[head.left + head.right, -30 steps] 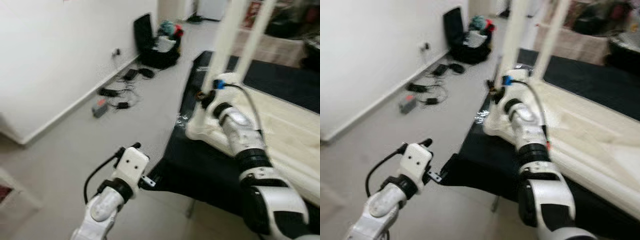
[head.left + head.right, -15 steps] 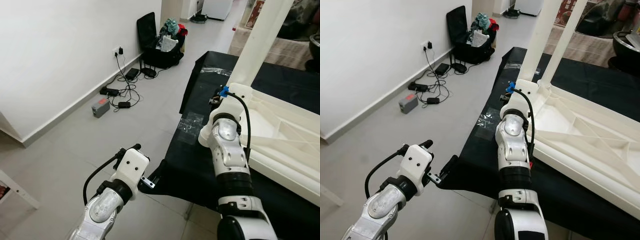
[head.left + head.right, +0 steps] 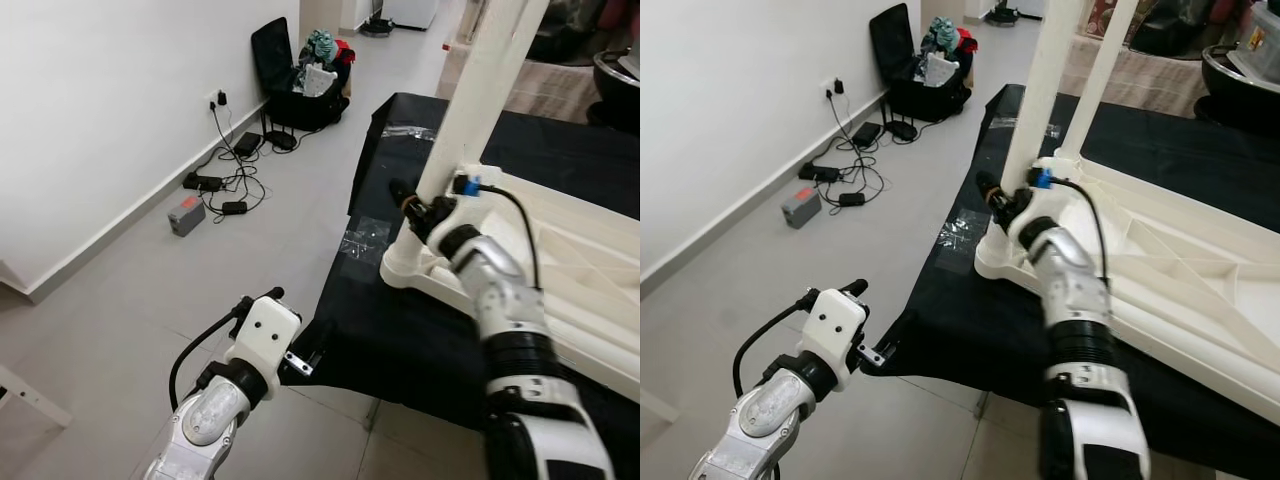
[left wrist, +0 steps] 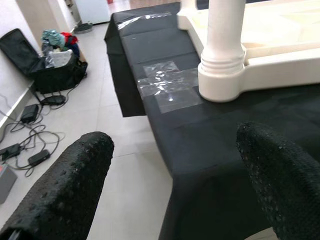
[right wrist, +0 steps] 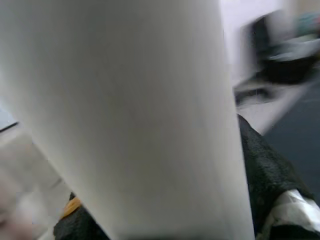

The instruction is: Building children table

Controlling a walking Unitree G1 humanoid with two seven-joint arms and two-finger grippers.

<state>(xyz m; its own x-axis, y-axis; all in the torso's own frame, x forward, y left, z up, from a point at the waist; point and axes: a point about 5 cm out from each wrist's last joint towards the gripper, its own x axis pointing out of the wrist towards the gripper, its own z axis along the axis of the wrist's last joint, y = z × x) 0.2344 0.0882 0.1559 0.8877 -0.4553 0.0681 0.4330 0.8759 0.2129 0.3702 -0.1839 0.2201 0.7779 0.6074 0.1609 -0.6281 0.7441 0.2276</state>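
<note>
From the head views, the upturned white plastic children's table (image 3: 570, 250) lies on a black cloth-covered platform (image 3: 400, 340) across the right half of the frame, its near corner socket at centre, with a tall white cylindrical leg (image 3: 480, 90) rising from it to the top edge and a second white leg (image 3: 1110, 70) behind. The right gripper (image 3: 412, 205) sits at centre, pressed against the foot of the near leg just above the socket; half a second ago that arm was already at the foot of the same leg, and now it has only shifted slightly against the leg, which I read as taking hold to seat or steady it. The left gripper (image 3: 300, 355) hovers low at lower centre, by the platform's corner, much where it was. At upper left, a black open bag of clothes (image 3: 300, 75) and a tangle of chargers and cables (image 3: 215, 185) lie along the wall. In the left wrist view its two black fingers (image 4: 60, 190) stand wide apart, holding nothing, facing the leg's base. In the right wrist view the white leg looms blurred, with a black finger (image 5: 260, 170) against its side; the grip seems closed around it.
</note>
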